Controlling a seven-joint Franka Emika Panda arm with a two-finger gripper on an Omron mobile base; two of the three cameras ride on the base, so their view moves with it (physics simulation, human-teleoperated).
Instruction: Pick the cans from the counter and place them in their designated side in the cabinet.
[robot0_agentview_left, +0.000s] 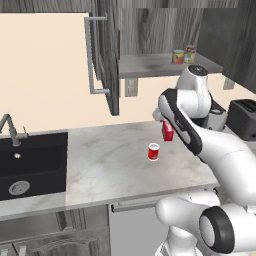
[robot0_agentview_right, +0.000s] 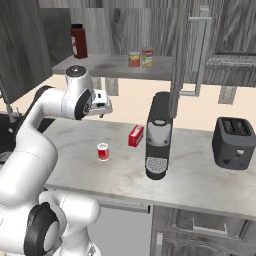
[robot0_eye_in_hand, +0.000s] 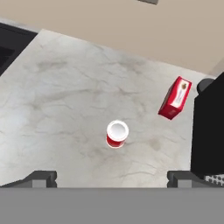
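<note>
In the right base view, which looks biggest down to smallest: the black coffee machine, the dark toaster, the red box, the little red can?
1. Tall black coffee machine
2. Dark grey two-slot toaster
3. Small red rectangular box
4. Small red can with a white band

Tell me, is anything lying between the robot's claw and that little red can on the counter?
Nothing: in the hand view only bare counter lies between the open gripper and the red can.

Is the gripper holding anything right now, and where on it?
Nothing. The gripper is open above the counter, the red can standing free below it.
</note>
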